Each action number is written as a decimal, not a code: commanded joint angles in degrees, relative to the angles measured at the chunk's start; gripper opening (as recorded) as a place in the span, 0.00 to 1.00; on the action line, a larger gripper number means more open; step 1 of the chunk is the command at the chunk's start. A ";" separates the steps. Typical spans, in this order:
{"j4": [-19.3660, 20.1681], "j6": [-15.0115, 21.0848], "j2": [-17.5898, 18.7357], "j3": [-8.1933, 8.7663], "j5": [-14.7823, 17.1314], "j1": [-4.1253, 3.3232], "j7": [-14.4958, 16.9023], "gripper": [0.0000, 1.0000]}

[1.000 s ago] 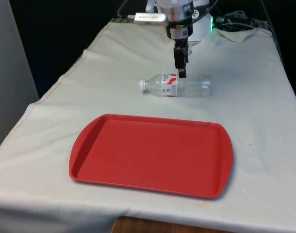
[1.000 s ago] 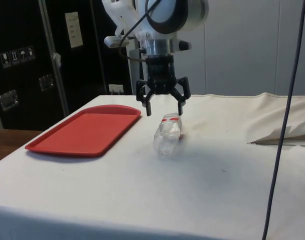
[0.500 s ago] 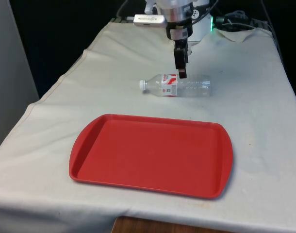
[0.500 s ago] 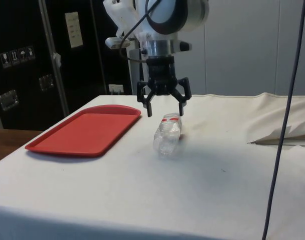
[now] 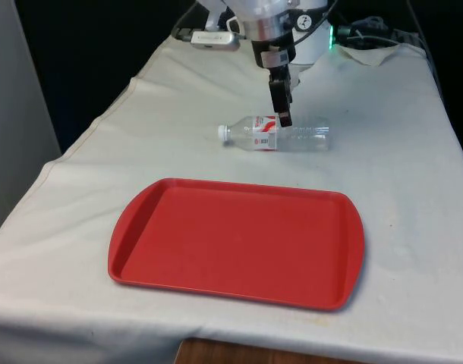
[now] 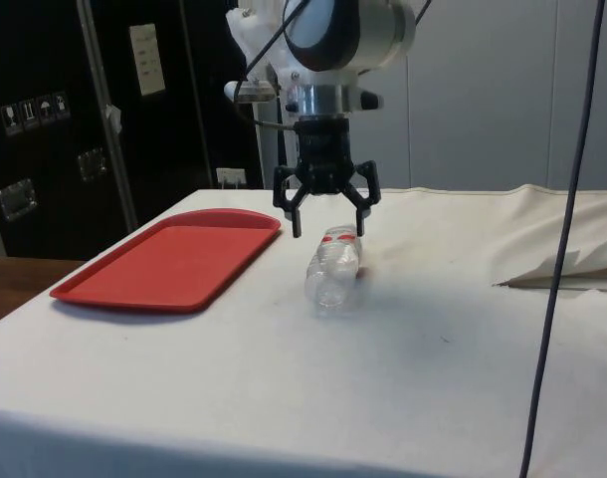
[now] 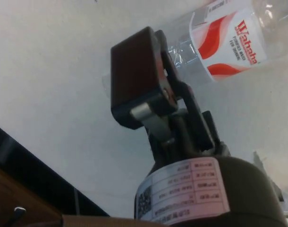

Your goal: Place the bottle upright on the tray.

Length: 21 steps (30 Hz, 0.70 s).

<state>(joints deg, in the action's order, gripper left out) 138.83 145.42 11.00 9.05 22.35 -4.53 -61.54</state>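
So the front camera sits high past the near edge of the red tray (image 5: 235, 243), looking down the table's length, tray closest to it. The side one sits above table height, off to the tray's flank, so the tray (image 6: 169, 261) lands on its left with dark cabinets behind. Both catch the tray and the bottle (image 5: 275, 134) lying just beyond it (image 6: 333, 269). The wrist cam looks down at the cloth from really close, right by the bottle's label (image 7: 229, 45).

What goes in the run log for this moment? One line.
gripper: open, above bottle | bottle: lying on cloth | tray: bare | phase: pre-grasp
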 commanded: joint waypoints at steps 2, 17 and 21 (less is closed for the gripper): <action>-0.11 0.00 0.23 0.06 0.46 0.06 0.63 1.00; -1.55 0.11 2.81 1.03 4.98 0.69 11.75 1.00; -1.60 0.06 3.09 1.20 4.93 0.74 13.18 1.00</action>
<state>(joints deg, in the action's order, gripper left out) 137.40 145.36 14.09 10.77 26.18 -4.18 -49.33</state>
